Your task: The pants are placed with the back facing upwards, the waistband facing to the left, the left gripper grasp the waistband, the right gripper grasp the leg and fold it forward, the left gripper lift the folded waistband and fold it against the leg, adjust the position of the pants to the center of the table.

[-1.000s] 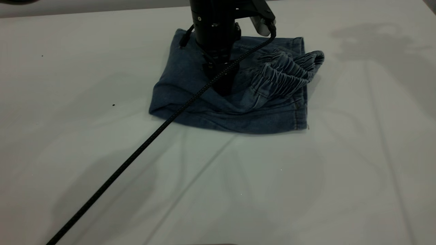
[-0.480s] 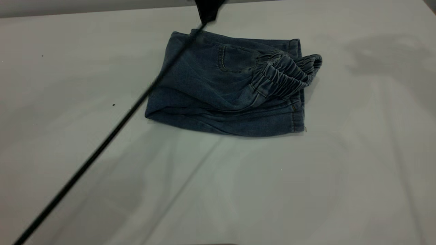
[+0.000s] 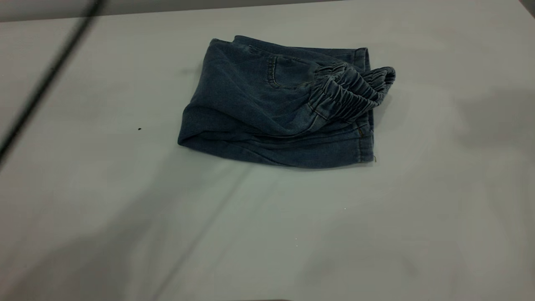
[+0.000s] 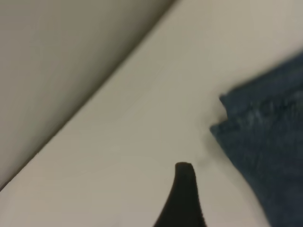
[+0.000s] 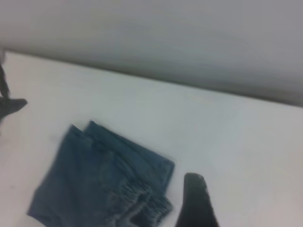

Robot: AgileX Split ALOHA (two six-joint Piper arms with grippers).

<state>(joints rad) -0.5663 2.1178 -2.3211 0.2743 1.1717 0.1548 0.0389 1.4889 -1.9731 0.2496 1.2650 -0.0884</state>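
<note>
The pants (image 3: 276,108) lie folded in a compact denim bundle on the white table (image 3: 292,234), a little behind its middle. The gathered waistband (image 3: 351,94) rests on top at the bundle's right end, over the stitched hem of the leg (image 3: 364,144). Neither gripper shows in the exterior view. In the left wrist view one dark finger (image 4: 183,189) hangs over bare table beside a corner of the pants (image 4: 270,156), holding nothing. In the right wrist view one finger (image 5: 196,201) is raised above the table, apart from the pants (image 5: 104,189).
A blurred black cable (image 3: 46,79) crosses the exterior view's upper left corner. The table's far edge (image 3: 167,10) runs just behind the pants. A dark part of the left arm (image 5: 9,106) shows far off in the right wrist view.
The left arm, which stood on the pants a second ago, has lifted off and gone out of the exterior view. Its cable has swung left. The bundle has settled flatter.
</note>
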